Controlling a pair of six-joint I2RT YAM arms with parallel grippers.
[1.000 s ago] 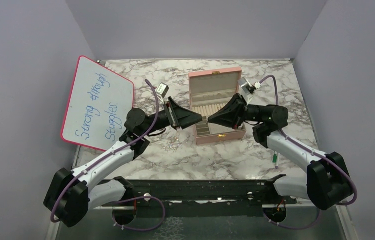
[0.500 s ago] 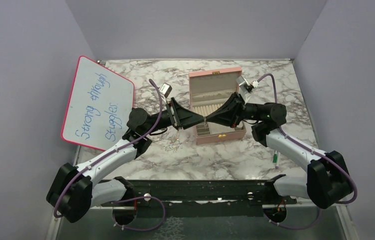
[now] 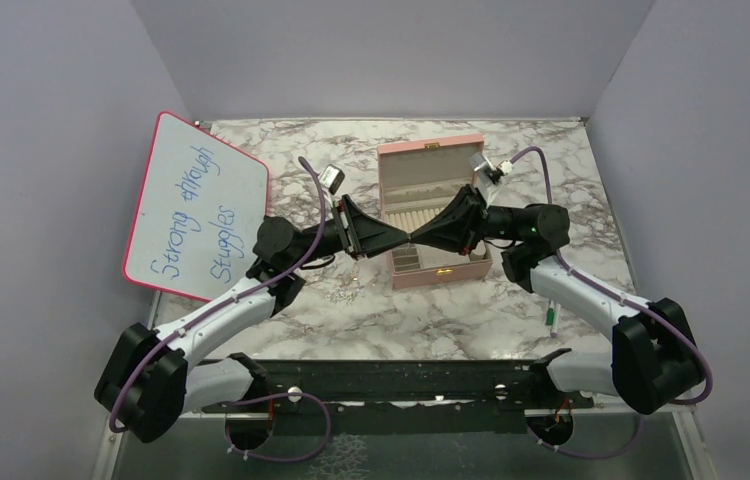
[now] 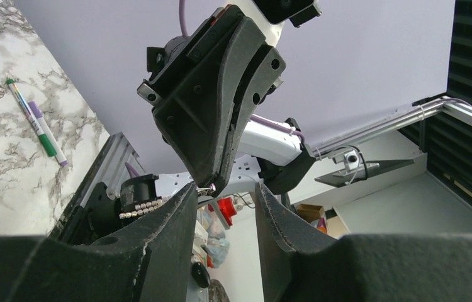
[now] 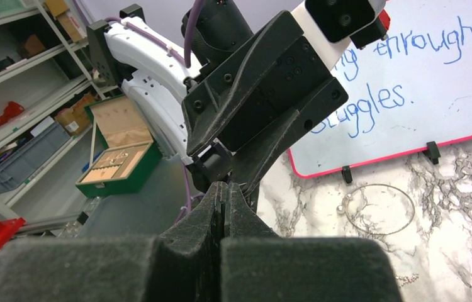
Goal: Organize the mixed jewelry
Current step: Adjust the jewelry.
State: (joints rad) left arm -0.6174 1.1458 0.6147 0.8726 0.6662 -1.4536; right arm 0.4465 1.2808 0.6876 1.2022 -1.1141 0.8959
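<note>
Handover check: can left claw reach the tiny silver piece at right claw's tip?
Likely yes: left claw stands open at the shut right claw, tiny silver piece at its gap, nothing between.

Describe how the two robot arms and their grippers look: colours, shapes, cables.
Both the left arm and right arm have white links between bulky black joints, with a purple cable looping along each. The left gripper and right gripper are black, wedge-shaped, tapering to rough-textured fingers.
</note>
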